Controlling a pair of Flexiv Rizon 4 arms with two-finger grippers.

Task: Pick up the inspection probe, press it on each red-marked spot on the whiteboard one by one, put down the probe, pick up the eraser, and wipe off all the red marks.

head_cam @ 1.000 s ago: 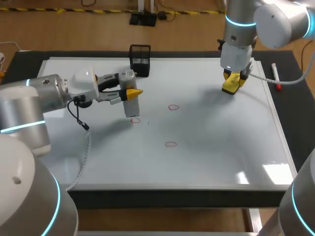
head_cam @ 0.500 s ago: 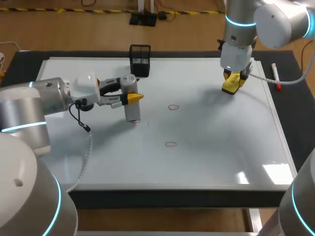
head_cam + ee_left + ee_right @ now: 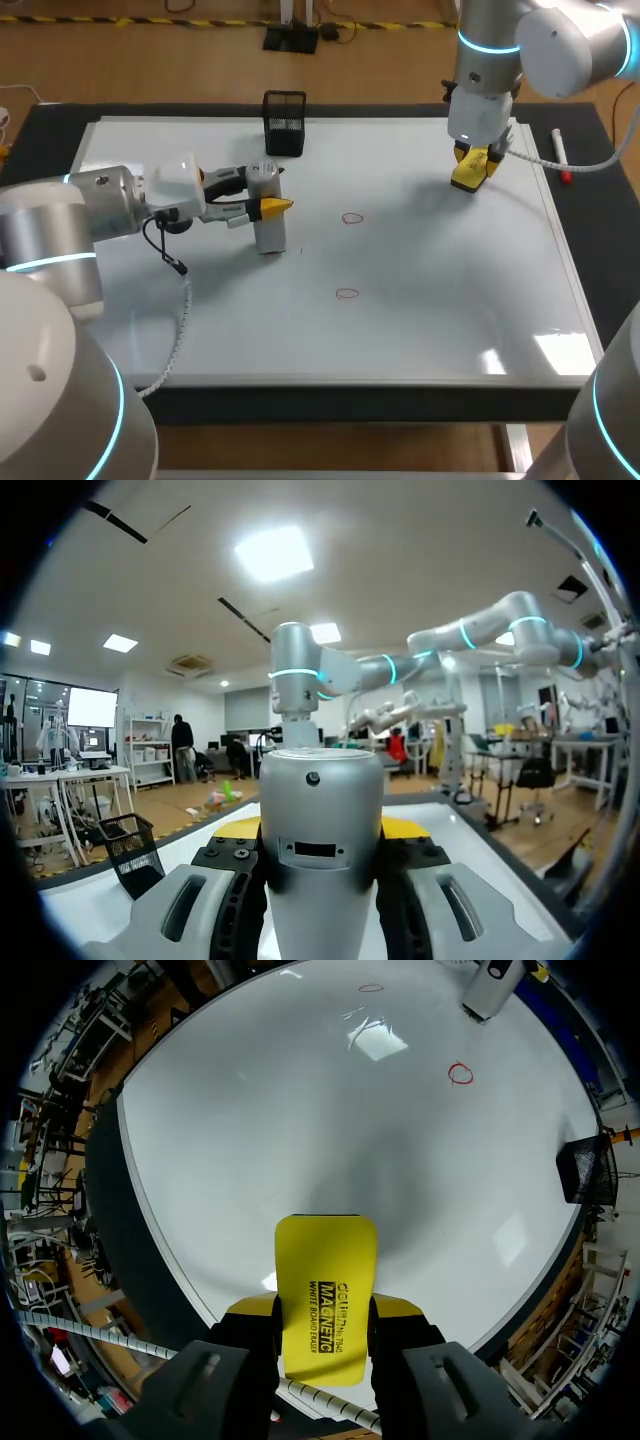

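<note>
- Found the left gripper (image 3: 266, 203) clamped from 2 sides on the smooth, silver-grey cylindrical inspection probe (image 3: 270, 236), with its yellow fingertips pressed against the rounded body.
- Saw that probe standing upright, its lower end touching the glossy white rectangular whiteboard (image 3: 430, 300), left of the board's middle.
- Noted, in the left wrist view, a small dark dot and a dark rectangular slot on the probe's matte metal face.
- Counted 2 thin hand-drawn outlines showing on the board: the farther red oval (image 3: 351, 218) just right of the probe, and the nearer red oval (image 3: 347, 294) towards the front edge.
- Found the right gripper (image 3: 472, 168) closed on the flat yellow plastic eraser (image 3: 327, 1290), which had rounded corners, over the board's far right part.
- Saw that the eraser did not touch the surface.
- Saw a square black wire-mesh pen cup (image 3: 284, 123) standing at the board's far edge, beyond the probe.
- Saw a slim white marker with a red cap (image 3: 560, 155) lying on the dark mat, right of the board.
</note>
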